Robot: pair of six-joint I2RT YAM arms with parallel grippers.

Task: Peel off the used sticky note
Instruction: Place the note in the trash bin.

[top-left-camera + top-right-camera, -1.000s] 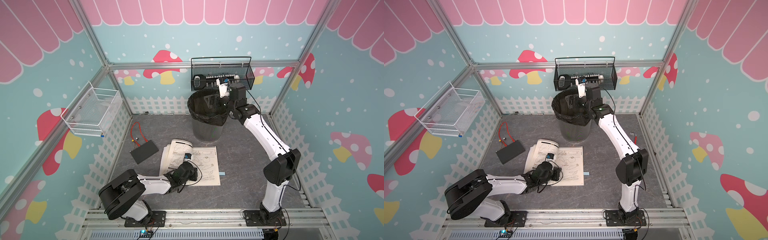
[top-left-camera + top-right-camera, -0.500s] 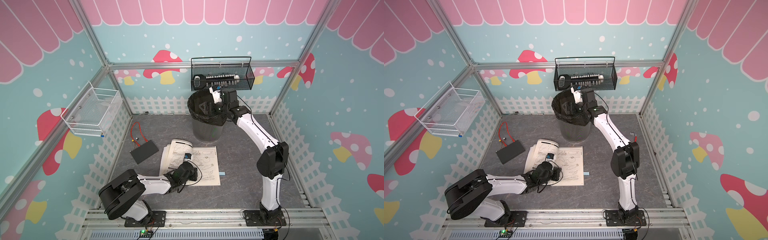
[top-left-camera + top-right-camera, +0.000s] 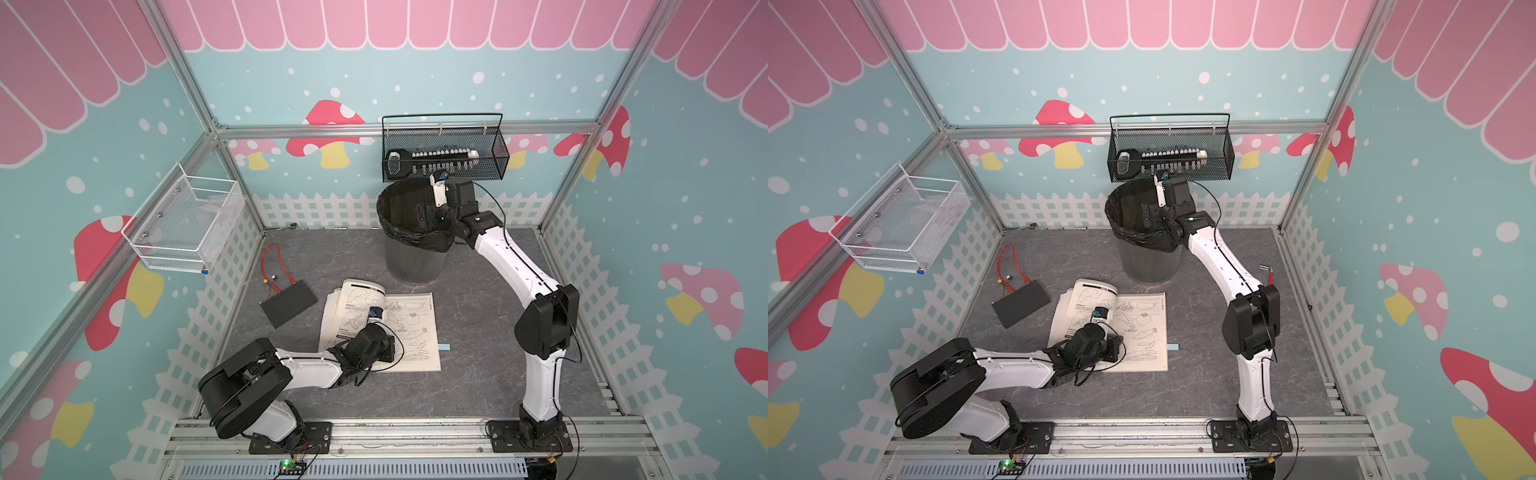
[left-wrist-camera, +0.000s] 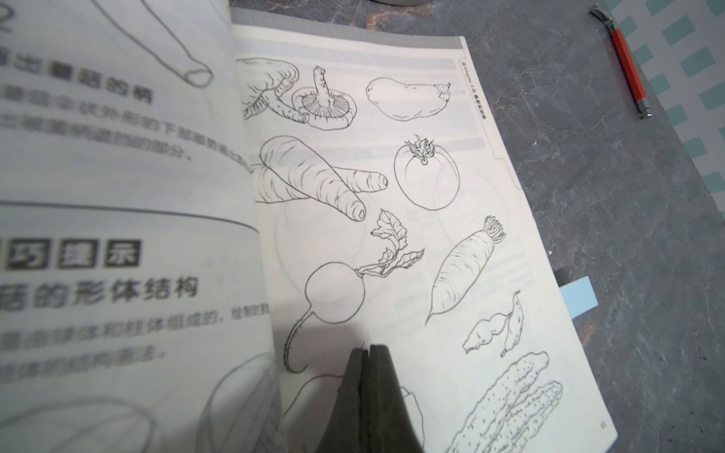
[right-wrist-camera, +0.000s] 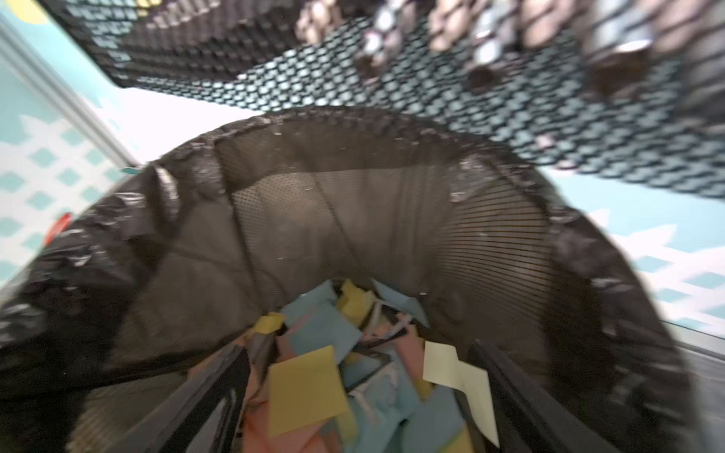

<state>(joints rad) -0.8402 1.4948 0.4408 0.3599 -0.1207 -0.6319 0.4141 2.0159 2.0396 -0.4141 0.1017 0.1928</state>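
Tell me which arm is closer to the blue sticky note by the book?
Left. The left arm rests its shut jaws on the book page, near the blue sticky note at its edge. The right arm is far off, over the trash bin.

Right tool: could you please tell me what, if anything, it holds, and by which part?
Nothing is gripped: the right tool stands open above the bin, a pale note beside one finger.
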